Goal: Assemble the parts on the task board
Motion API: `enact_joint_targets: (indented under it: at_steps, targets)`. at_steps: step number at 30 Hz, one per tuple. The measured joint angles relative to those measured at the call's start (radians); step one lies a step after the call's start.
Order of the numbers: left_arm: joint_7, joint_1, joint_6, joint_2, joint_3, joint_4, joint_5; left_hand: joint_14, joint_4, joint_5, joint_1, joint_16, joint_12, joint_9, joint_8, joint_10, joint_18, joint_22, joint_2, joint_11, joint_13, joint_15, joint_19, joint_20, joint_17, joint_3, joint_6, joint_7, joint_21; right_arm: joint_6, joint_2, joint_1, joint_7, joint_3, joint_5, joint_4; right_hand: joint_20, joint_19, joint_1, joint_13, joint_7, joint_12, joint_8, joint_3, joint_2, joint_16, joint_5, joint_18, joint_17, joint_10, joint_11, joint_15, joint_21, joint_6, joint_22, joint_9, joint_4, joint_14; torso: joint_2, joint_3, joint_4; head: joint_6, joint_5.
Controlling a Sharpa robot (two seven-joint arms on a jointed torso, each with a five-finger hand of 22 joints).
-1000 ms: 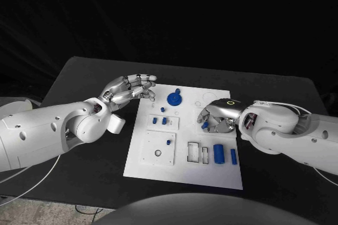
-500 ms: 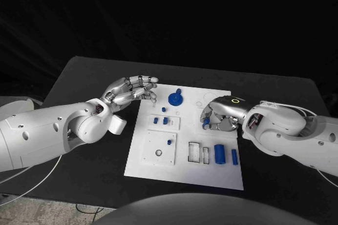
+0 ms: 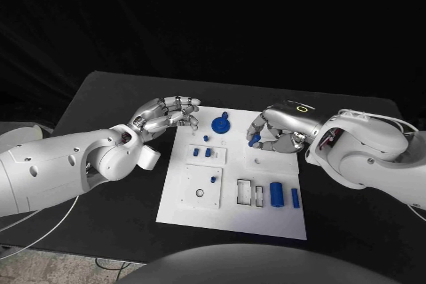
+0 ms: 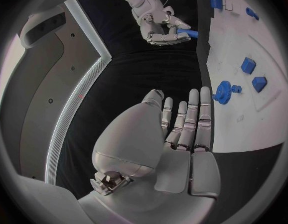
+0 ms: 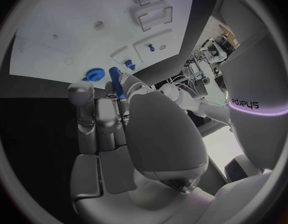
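Head view – task board [image 3: 233,216]: a white plate is seen lying flat in the middle of the black table [image 3: 106,93].
Head view – right hand [image 3: 277,131]: it is raised over the board's far right part, and a blue peg [image 3: 255,139] is pinched between thumb and fingers.
Head view – left hand [image 3: 166,116]: it is held at the board's far left corner with fingers curled loosely and apart; nothing is seen in it.
Head view – parts on board: a blue gear [image 3: 220,123] is noted near the far edge, between the two hands; two small blue blocks [image 3: 201,152] sit on a raised rectangular plate below it; a blue cylinder [image 3: 276,194] and a slimmer blue bar [image 3: 293,198] lie side by side near the right edge, just beside two rectangular slots [image 3: 249,193].

Left wrist view – left hand [image 4: 178,134]: fingers are seen extended and slightly apart over the black table, just beside the board's edge; nothing is held.
Left wrist view – gear [image 4: 224,92]: it is seen on the board near the fingertips, not touched.
Left wrist view – right hand [image 4: 158,26]: it is seen beyond, the peg [image 4: 187,32] gripped at its fingertips.

Right wrist view – right hand [image 5: 119,129]: the peg [image 5: 116,80] is seen clamped between fingers and thumb, its free end standing out toward the board [image 5: 69,30].
Right wrist view – gear [image 5: 93,75]: it lies on the board just beside the peg's tip – whether they touch cannot be told.
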Motion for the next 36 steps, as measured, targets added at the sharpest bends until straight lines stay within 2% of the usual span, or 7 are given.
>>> enact_joint_targets:
  at_steps: [7, 13, 15, 20, 23, 31, 36]
  targets:
    - [-0.001, -0.003, 0.003, 0.004, 0.000, -0.005, 0.000, 0.000, 0.000, 0.000, 0.000, 0.000, 0.000, 0.000, 0.000, 0.000, 0.000, 0.000, 0.000, 0.000, -0.001, 0.000, 0.000, 0.000, 0.000, 0.000, 0.000, 0.000, 0.000, 0.034, 0.094, -0.002, 0.010, 0.000, 0.027, 0.017, -0.003, 0.003, 0.000, 0.000, -0.003, -0.006, 0.003, 0.007, 0.000, 0.000, -0.002, 0.000, 0.000, 0.008, 0.002, -0.004, 0.000, 0.003, 0.000, 0.008, -0.007, 0.004, 0.000, 0.0010, 0.0018, 0.000, 0.000]
    - [-0.001, -0.005, 0.004, 0.006, 0.000, -0.006, 0.000, 0.000, 0.003, 0.000, 0.000, 0.000, 0.000, 0.000, 0.000, 0.000, 0.000, 0.000, 0.000, 0.000, -0.001, 0.000, 0.000, 0.000, 0.000, 0.003, 0.000, 0.000, -0.004, 0.052, 0.202, -0.050, 0.036, 0.000, -0.005, -0.029, -0.004, 0.003, 0.000, 0.002, -0.003, -0.007, 0.003, 0.007, 0.000, 0.000, -0.004, -0.001, 0.000, 0.008, 0.003, -0.004, 0.013, 0.003, 0.000, 0.008, -0.007, 0.004, -0.001, 0.0006, 0.0036, 0.000, 0.001]
    - [0.000, -0.005, 0.004, 0.005, 0.000, -0.006, 0.000, 0.000, 0.003, 0.000, 0.000, 0.000, 0.000, 0.000, 0.000, 0.000, 0.000, 0.000, 0.000, 0.000, -0.001, 0.000, 0.000, 0.000, 0.000, 0.003, 0.000, 0.000, -0.004, 0.053, 0.233, -0.069, 0.045, 0.000, -0.021, -0.052, -0.009, 0.009, 0.000, 0.003, -0.003, -0.009, 0.003, 0.007, 0.000, 0.000, -0.004, -0.016, 0.010, 0.008, 0.003, -0.009, 0.030, 0.003, 0.000, 0.008, -0.007, 0.009, -0.001, 0.0005, 0.0036, 0.000, 0.002]
    - [0.000, -0.006, 0.004, 0.004, 0.000, -0.006, 0.000, 0.000, 0.003, 0.000, 0.000, 0.000, 0.000, -0.001, 0.000, 0.000, 0.000, 0.000, 0.000, 0.000, -0.001, 0.000, 0.000, 0.000, 0.000, 0.003, 0.000, 0.000, -0.004, 0.052, 0.299, -0.114, 0.070, -0.001, -0.065, -0.105, -0.011, 0.019, 0.000, 0.003, -0.003, -0.017, 0.003, 0.011, 0.000, 0.020, -0.005, -0.016, 0.040, 0.009, 0.003, -0.017, 0.062, 0.003, 0.000, 0.008, -0.011, 0.019, 0.000, 0.0000, 0.0039, 0.000, 0.003]
    - [0.000, -0.006, 0.004, 0.005, 0.000, -0.006, 0.000, -0.003, 0.003, 0.000, 0.000, 0.000, 0.000, -0.001, 0.000, 0.000, 0.000, 0.001, 0.000, 0.000, -0.002, -0.003, 0.000, 0.000, 0.000, 0.003, 0.000, 0.000, -0.004, 0.049, 0.340, -0.140, 0.086, 0.000, -0.090, -0.142, -0.009, 0.020, 0.000, 0.003, -0.003, -0.017, 0.003, 0.011, 0.000, 0.023, -0.006, -0.016, 0.052, 0.009, 0.003, -0.014, 0.074, 0.003, 0.000, 0.009, -0.011, 0.022, 0.001, 0.0000, 0.0036, 0.000, 0.006]
    - [0.000, -0.006, 0.004, 0.005, 0.000, -0.006, 0.000, -0.004, -0.004, 0.004, 0.006, 0.000, 0.000, -0.004, 0.000, 0.004, 0.000, 0.003, 0.006, -0.003, -0.006, -0.004, 0.000, 0.000, 0.000, 0.010, 0.000, 0.000, -0.004, 0.048, 0.395, -0.184, 0.120, 0.000, -0.138, -0.196, -0.013, 0.024, 0.000, 0.003, -0.003, -0.021, 0.003, 0.015, 0.000, 0.029, -0.008, -0.016, 0.061, 0.012, 0.006, -0.014, 0.086, 0.003, 0.000, 0.011, -0.015, 0.029, 0.002, -0.0004, 0.0027, 0.000, 0.016]
    - [0.000, -0.006, 0.004, 0.004, 0.000, -0.006, 0.000, -0.004, -0.004, 0.004, 0.006, 0.000, 0.000, -0.005, 0.000, 0.004, 0.000, 0.004, 0.006, -0.003, -0.007, -0.004, 0.000, 0.000, 0.000, 0.010, 0.000, 0.000, -0.004, 0.051, 0.401, -0.195, 0.132, 0.000, -0.157, -0.206, -0.009, 0.027, 0.000, 0.003, -0.003, -0.025, 0.003, 0.018, 0.000, 0.029, -0.008, -0.016, 0.061, 0.012, 0.006, -0.014, 0.086, 0.002, 0.000, 0.012, -0.018, 0.029, 0.002, -0.0003, 0.0021, 0.000, 0.019]
